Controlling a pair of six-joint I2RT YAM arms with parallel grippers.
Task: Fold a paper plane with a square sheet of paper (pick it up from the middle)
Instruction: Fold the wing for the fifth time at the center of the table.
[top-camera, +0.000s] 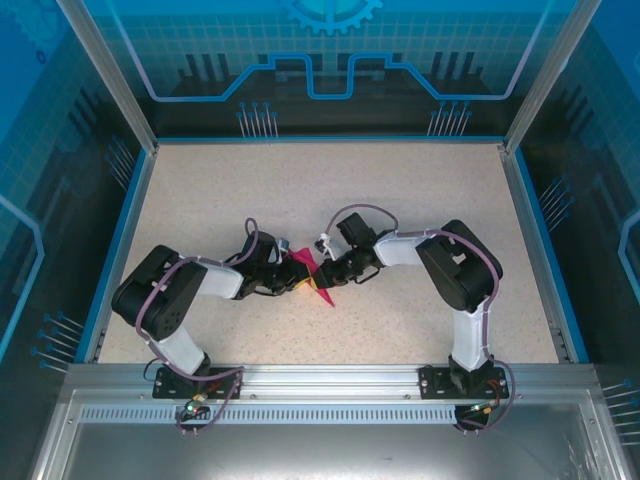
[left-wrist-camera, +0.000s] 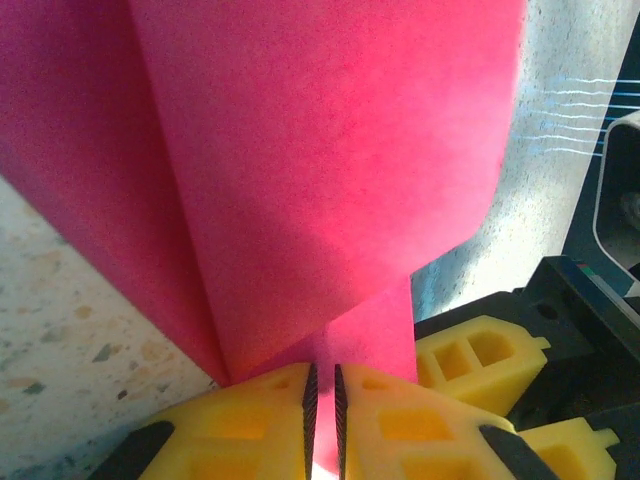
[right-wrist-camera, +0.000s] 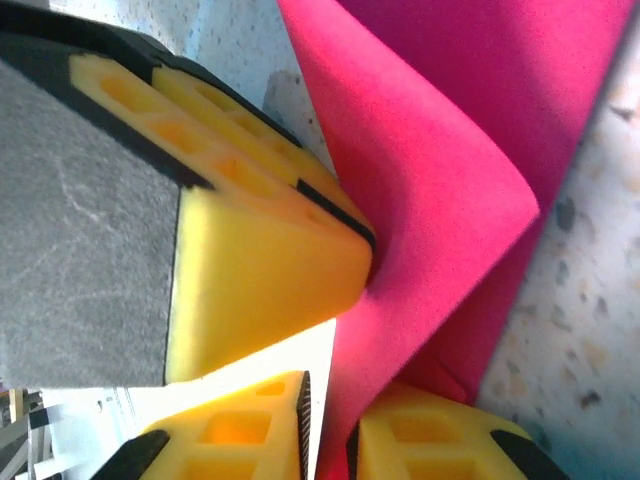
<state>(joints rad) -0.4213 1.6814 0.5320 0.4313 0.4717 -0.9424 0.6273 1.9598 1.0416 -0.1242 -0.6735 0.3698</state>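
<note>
The square sheet of paper (top-camera: 304, 264) is magenta-pink, folded into layered flaps and held just above the table between the two arms. My left gripper (left-wrist-camera: 323, 372) is slightly open around a narrow part of the paper (left-wrist-camera: 320, 150), which fans out wide beyond the pads. My right gripper (right-wrist-camera: 327, 400) comes in from the other side. Its jaws stand slightly apart. The paper (right-wrist-camera: 440, 150) runs between them, against the right pad, with a bright gap at the left pad. The left gripper's yellow fingers (right-wrist-camera: 260, 250) stand slightly apart at the fold close by. In the top view the left gripper (top-camera: 290, 281) and right gripper (top-camera: 336, 272) almost touch.
The speckled beige table (top-camera: 400, 200) is bordered by a blue rim (top-camera: 125, 240) and metal frame posts (top-camera: 105, 75). Both arm bases sit on the metal rail (top-camera: 320, 380) at the near edge. The right gripper's yellow fingers (left-wrist-camera: 480, 350) lie right beside the left jaws.
</note>
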